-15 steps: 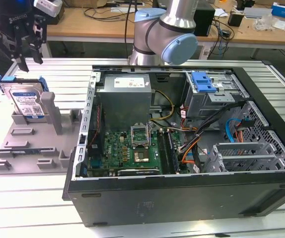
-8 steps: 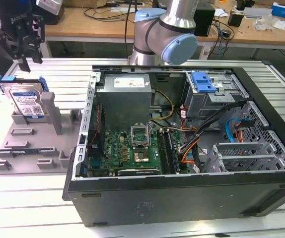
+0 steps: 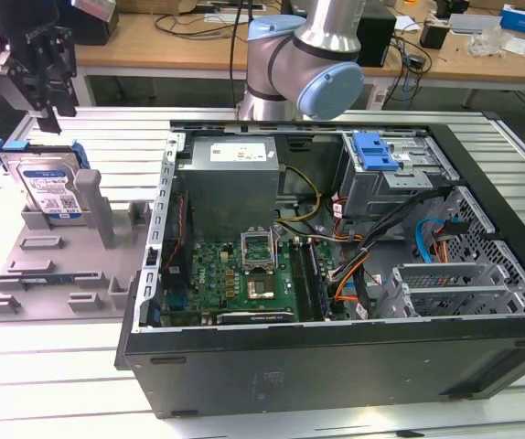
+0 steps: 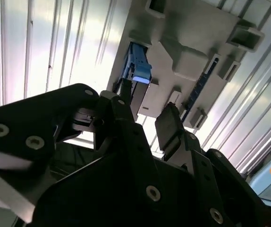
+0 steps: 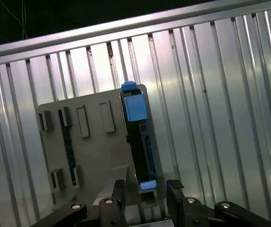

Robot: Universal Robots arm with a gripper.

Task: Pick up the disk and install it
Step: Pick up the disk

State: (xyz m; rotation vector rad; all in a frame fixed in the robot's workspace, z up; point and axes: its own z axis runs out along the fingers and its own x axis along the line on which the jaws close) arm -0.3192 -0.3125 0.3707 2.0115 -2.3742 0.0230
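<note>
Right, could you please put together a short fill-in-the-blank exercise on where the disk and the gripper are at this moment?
1. The disk stands on ____, not flat, in the grey fixture.
2. The gripper hangs directly ____ the disk.
3. Its jaws are ____.
4. In the exterior view, the fixture sits to the ____ of the open computer case.

Missing words: edge; above; open; left.

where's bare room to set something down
Bare ribbed table between the grey fixture plate and the near edge, on the exterior view's left beside the computer case. Crowded: inside the case, and where the disk stands under the gripper.
</note>
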